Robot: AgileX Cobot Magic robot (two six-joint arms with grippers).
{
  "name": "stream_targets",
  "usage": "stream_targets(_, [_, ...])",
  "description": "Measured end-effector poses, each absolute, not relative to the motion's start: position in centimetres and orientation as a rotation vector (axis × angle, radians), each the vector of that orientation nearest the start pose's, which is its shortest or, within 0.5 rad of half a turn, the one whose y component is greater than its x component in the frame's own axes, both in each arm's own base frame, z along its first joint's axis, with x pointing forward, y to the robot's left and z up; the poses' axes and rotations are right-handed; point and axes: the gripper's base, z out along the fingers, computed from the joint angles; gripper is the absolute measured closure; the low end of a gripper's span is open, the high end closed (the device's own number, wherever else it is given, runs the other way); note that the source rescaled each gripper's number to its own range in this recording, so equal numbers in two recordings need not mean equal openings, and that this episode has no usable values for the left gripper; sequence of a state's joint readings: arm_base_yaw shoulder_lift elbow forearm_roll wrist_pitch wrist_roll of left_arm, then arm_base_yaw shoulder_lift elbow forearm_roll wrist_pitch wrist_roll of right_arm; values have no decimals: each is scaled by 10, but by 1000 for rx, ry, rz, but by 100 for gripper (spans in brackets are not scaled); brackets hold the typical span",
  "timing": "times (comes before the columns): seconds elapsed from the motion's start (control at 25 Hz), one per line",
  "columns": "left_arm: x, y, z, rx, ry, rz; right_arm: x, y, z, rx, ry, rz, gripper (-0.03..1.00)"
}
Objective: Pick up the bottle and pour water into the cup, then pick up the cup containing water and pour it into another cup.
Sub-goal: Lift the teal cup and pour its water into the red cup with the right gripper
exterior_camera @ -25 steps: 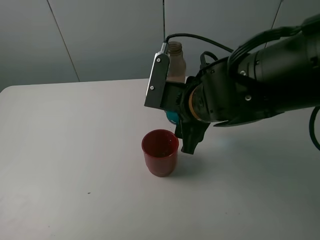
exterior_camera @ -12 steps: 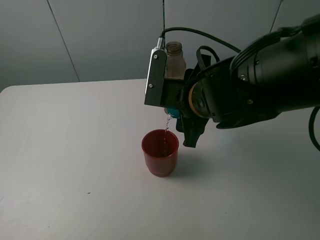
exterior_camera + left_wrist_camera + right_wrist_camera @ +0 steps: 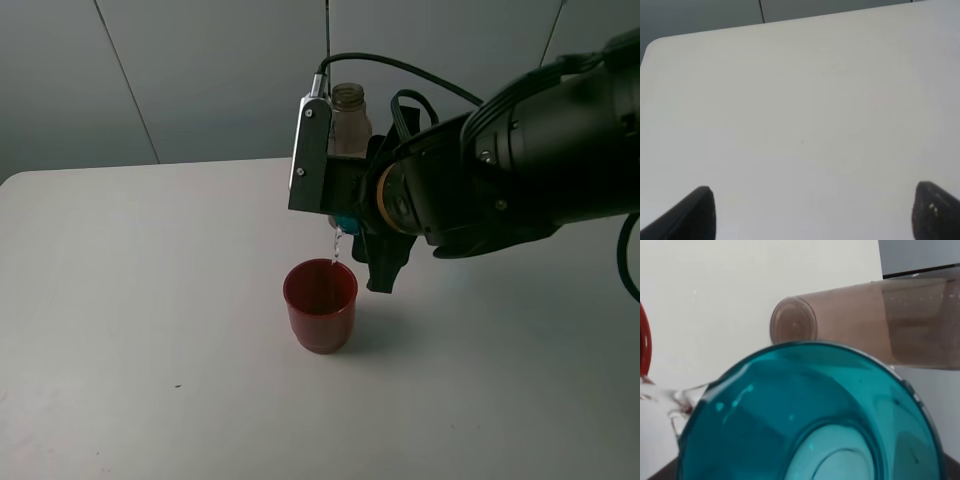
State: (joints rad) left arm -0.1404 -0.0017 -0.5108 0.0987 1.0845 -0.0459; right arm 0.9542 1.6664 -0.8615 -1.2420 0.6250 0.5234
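No readable text, label, brand, number or sign in any view. Bottle bare, no label. Teal cup and red cup plain, unmarked. Table blank. Arm housing shows no legible marking.

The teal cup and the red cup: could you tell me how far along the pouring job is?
Done: the bottle stands back on the table. In hand: the right gripper tips the teal cup and water streams into the red cup. Left: emptying it. The left gripper hangs open.
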Motion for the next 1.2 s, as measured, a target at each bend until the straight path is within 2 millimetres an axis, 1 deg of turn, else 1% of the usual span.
stream_targets(0.44, [-6, 9, 279, 90, 2050, 2, 224, 227, 193, -1628, 1729, -648, 88])
stream_targets(0.76, [-6, 9, 279, 94, 2049, 5, 225, 228, 194, -1653, 1681, -674, 88])
stream_targets(1.2, [-6, 9, 279, 92, 2050, 4, 217, 233, 196, -1696, 1626, -729, 88])
